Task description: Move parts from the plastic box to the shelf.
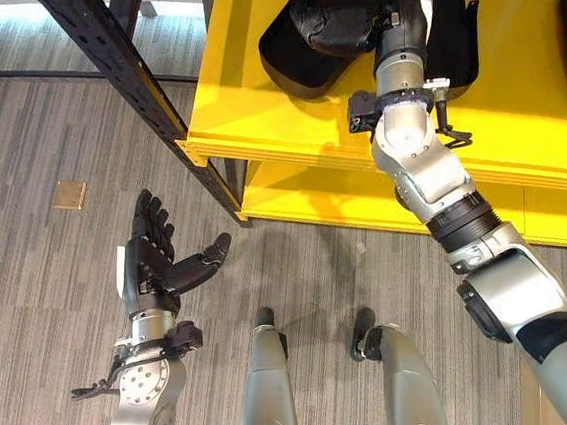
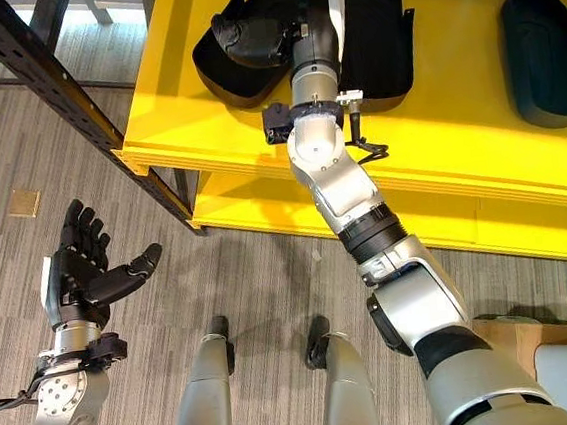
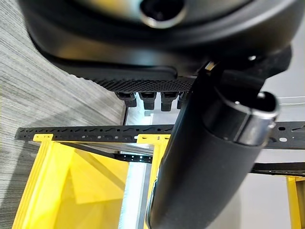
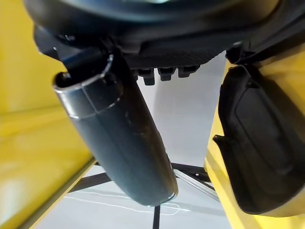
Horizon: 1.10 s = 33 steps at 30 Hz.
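From the left eye view, the risk looks like this: the right robot hand [image 1: 346,26] lies over a black moulded part [image 1: 446,26] on the yellow shelf [image 1: 253,105], and if it pulls back carelessly it could drag the part toward the shelf's front edge and tip it to the floor [image 1: 49,285].

In the right eye view, a second black part [image 2: 546,41] sits further along the shelf, well apart. The left robot hand [image 2: 86,272] hovers over the floor, fingers spread, holding nothing.

The left wrist view shows straight fingers and the shelf's dark frame [image 3: 95,132] beyond.

The right wrist view shows fingers extended, thumb free, the part just beside it, ungripped.
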Motion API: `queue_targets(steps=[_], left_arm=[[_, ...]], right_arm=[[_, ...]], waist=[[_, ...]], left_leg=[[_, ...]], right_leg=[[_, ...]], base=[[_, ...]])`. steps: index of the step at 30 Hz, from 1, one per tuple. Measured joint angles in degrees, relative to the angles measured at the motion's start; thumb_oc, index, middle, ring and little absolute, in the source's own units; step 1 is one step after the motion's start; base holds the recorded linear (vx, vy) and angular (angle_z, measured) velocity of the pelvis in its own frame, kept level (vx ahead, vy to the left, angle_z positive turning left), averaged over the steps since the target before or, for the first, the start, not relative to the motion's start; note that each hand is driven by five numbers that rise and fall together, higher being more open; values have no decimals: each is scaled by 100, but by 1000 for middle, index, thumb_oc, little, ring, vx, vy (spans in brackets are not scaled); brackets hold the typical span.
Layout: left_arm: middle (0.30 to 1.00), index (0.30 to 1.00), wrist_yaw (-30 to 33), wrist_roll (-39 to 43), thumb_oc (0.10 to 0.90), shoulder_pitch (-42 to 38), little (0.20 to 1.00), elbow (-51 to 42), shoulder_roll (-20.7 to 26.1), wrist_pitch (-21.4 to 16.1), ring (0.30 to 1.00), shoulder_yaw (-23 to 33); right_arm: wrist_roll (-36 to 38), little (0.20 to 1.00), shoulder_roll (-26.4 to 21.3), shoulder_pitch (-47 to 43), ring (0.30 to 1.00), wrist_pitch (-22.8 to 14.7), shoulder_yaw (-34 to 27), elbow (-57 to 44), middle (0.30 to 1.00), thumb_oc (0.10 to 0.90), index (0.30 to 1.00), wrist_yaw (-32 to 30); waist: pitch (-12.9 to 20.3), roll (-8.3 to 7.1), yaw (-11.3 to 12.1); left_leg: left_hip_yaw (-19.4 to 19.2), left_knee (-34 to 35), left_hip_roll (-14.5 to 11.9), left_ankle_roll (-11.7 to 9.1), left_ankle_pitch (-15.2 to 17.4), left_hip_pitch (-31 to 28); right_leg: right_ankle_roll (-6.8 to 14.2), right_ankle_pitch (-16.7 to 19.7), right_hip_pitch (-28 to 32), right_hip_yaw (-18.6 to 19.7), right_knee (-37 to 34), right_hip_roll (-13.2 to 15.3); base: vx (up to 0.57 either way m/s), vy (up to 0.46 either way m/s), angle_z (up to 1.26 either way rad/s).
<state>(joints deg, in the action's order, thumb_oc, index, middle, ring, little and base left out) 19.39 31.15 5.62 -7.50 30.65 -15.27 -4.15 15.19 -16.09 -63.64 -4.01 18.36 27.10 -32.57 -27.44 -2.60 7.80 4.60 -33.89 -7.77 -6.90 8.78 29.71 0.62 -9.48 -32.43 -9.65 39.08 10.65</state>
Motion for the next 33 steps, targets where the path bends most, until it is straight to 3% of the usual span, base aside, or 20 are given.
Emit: queue_targets(steps=[12,33], left_arm=[[1000,1000,40,-5,900,18,1000,0,-7,32,1000,-24],[1000,1000,161,-51,900,103,1000,0,-6,35,1000,-23]], right_arm=[[80,1000,43,572,1000,-23,-68,-267,1000,900,1000,22],[473,1000,466,948,1000,-204,-106,-431,1000,900,1000,14]], waist=[[3,-5,-148],[3,-4,-130]], left_leg=[[-55,-4,-2,19,9,-4],[-90,-9,-3,31,15,-13]], right_leg=[[26,41,-13,56,-43,-13],[35,52,-16,88,-48,-10]], base=[[1,0,-1],[0,0,0]])
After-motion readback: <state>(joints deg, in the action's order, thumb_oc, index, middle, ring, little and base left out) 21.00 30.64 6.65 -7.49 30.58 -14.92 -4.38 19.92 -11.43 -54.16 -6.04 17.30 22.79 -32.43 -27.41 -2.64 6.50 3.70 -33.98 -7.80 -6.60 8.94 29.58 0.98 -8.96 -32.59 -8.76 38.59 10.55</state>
